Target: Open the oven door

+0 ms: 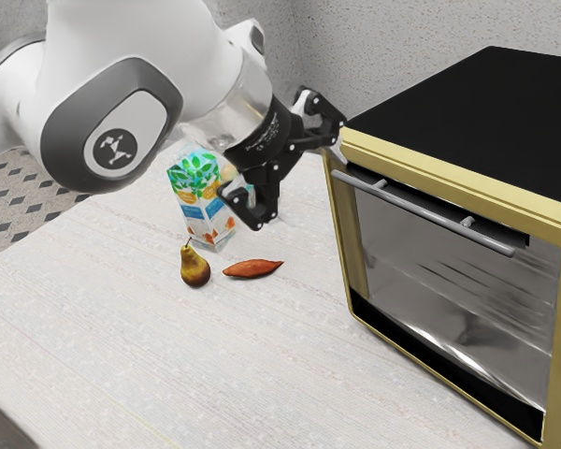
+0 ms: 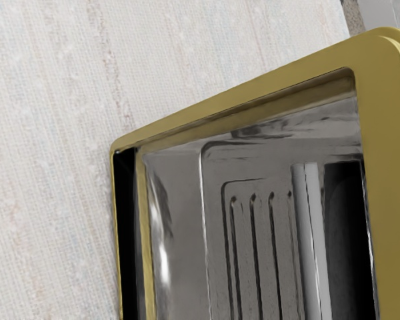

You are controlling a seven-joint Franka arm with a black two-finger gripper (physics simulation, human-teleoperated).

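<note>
In the exterior view my black gripper [image 1: 302, 189] stands open, its two fingers spread wide with nothing between them. One finger is near the upper corner of the yellow-framed oven [image 1: 460, 183]; whether it touches cannot be told. The oven door [image 1: 449, 299] looks shut, with a grey bar handle [image 1: 421, 211] along its upper edge, beside the gripper and not held. In the wrist view, the hand faces the glass door [image 2: 180, 200], and the handle [image 2: 311, 240] lies along a black strip inside the yellow frame [image 2: 253, 90].
A patterned carton [image 1: 202, 201] stands on the white table [image 1: 168, 355] behind the gripper. A brown-yellow pear [image 1: 194, 267] and a reddish sweet potato [image 1: 252, 268] lie in front of the carton. The oven's black top [image 1: 486, 112] rises beside the hand.
</note>
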